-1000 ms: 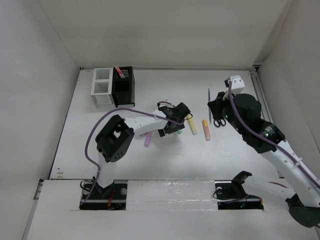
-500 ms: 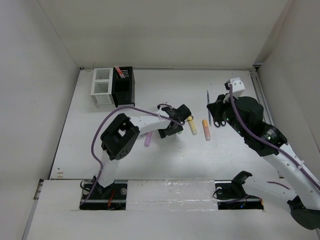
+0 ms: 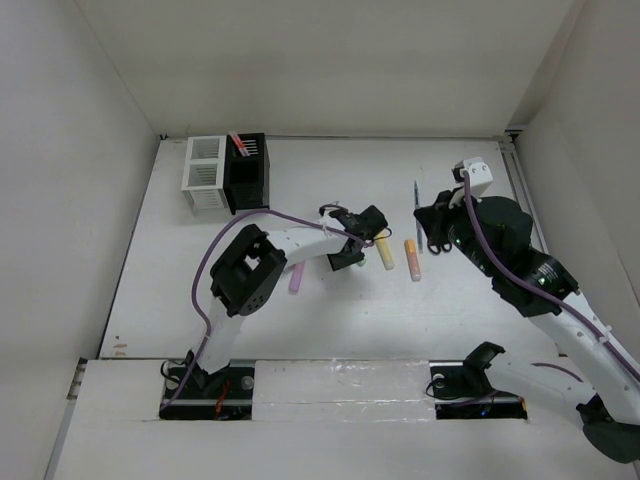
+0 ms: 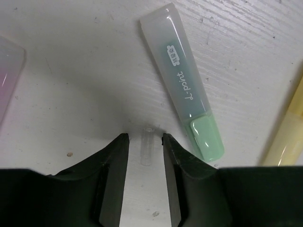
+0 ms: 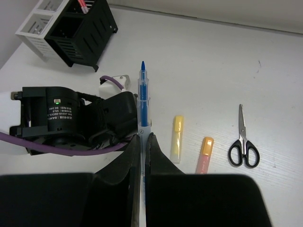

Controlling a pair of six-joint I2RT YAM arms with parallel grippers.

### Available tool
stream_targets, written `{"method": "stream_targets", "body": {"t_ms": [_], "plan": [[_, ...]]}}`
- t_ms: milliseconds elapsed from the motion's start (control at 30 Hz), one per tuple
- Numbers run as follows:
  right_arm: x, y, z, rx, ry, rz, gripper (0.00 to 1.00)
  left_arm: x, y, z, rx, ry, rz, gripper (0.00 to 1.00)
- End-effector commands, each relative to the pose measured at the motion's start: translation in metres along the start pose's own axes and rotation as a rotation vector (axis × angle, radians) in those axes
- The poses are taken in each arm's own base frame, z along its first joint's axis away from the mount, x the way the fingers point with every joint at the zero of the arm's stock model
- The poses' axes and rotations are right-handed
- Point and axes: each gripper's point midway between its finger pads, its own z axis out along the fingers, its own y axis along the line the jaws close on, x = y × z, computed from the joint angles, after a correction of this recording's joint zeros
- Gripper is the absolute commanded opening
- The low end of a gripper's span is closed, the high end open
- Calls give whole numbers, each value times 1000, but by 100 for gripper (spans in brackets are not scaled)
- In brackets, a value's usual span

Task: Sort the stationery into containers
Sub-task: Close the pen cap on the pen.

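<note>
The left gripper (image 4: pixel 145 138) is down at the white table (image 3: pixel 300 190). Its two dark fingers stand apart on either side of a small clear tube (image 4: pixel 147 150) that lies flat between them, with a gap showing on each side. Just beyond the fingertips lies a green highlighter (image 4: pixel 182 90), its clear body slanting away to the left. A yellow highlighter (image 4: pixel 289 127) shows at the right edge of the wrist view and a pale purple marker (image 4: pixel 7 80) at the left edge. None of the three touches the fingers.

The right gripper (image 5: pixel 142 137) is pinched tight on a blue pen (image 5: pixel 142 94). The pen juts straight out from the fingertips, tip outward, held off the table. On the table to its right in that view, the yellow highlighter, an orange marker (image 5: pixel 204 153) and black-handled scissors (image 5: pixel 245 142) lie side by side but apart.

Well away, at the far left corner of the table, stand the joined containers, the white box (image 3: pixel 204 175) on the left and the black box (image 3: pixel 246 172) on the right. A red pen (image 3: pixel 237 142) leans out of the black box.
</note>
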Motion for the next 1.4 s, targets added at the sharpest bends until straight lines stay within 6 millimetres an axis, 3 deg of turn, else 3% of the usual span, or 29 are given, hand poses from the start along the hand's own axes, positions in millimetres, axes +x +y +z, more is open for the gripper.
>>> {"method": "stream_targets", "body": {"t_ms": [0,300,433,533,767,800,867,933,967,1000,1033,1133,1167,1267,1367], "plan": [[-17,7,-3,-34,-66,2,0,6,11,7,-51,4,8,30],[-17,7,-3,-34,-66,2,0,16,17,12,-49,34,10,0],[-16,7,-1,-34,-68,2,0,19,24,14,-57,36,14,0],[-15,2,1,-7,-73,29,0,6,23,-5,-12,-3,-9,0],[-15,5,12,-80,-87,104,0,-81,19,-92,164,-317,-12,0],[-4,6,20,-94,-57,103,0,-98,22,-113,194,-363,-10,0],[-2,25,24,-207,-57,124,0,-124,26,-137,222,-444,-34,0],[15,43,30,-318,-29,146,0,-146,32,-173,303,-522,-44,0],[7,57,32,-400,-71,162,0,-158,37,-186,328,-562,-56,0],[15,78,26,-534,-44,158,0,-164,40,-200,365,-593,-59,0],[27,86,27,-589,-13,173,0,-174,48,-234,448,-640,-88,0],[37,120,30,-735,32,232,0,-182,51,-280,655,-748,-47,0],[47,127,35,-749,67,242,0,-186,62,-309,767,-812,-86,0],[35,156,31,-831,51,238,0,-183,77,-346,901,-877,-51,0],[21,171,34,-869,32,260,0,-178,79,-360,957,-884,-7,0]]}}
